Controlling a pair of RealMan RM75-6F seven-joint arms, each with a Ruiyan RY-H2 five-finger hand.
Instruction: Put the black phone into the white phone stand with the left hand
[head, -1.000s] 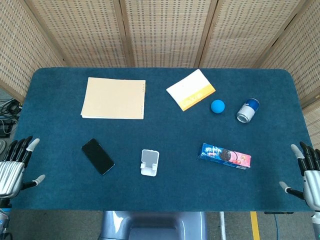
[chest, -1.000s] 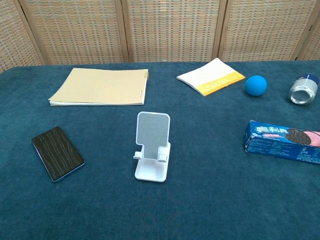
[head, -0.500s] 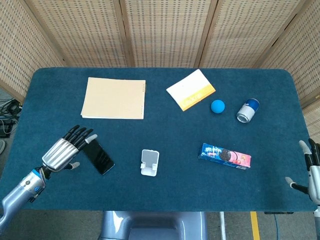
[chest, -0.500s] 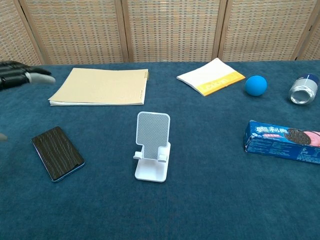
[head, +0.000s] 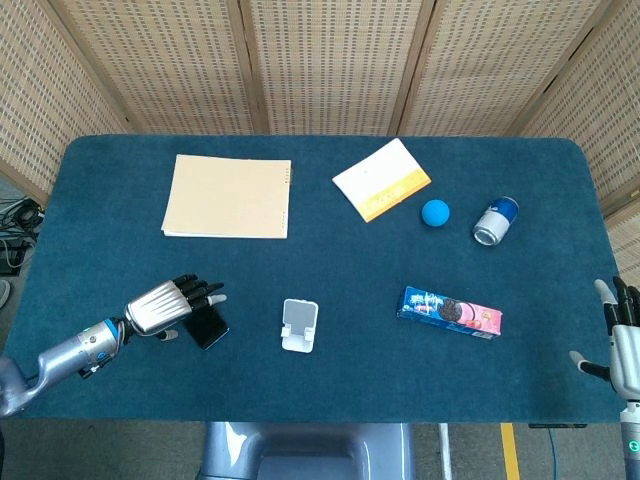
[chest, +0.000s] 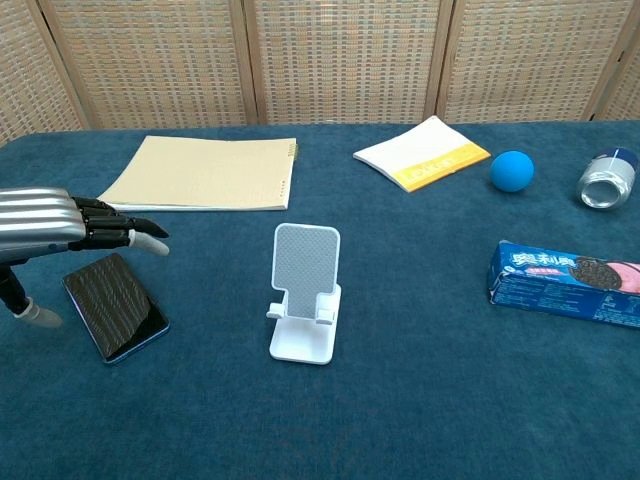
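Reach step: left hand (chest: 60, 222) hovers open, fingers extended, just above the black phone (chest: 115, 305), which lies flat on the blue table (chest: 420, 400) left of the white phone stand (chest: 303, 292). Next, it likely must lower and grip the phone's edges.

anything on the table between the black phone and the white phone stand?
Nothing: bare blue cloth separates the flat black phone from the white plastic phone stand, clearest in the chest view. The left hand hovers above the phone, fingers apart.

Left hand (head: 170, 305) lower left, fingers extended, apart, holding nothing. Right hand (head: 622, 345) lower right edge, fingers spread.
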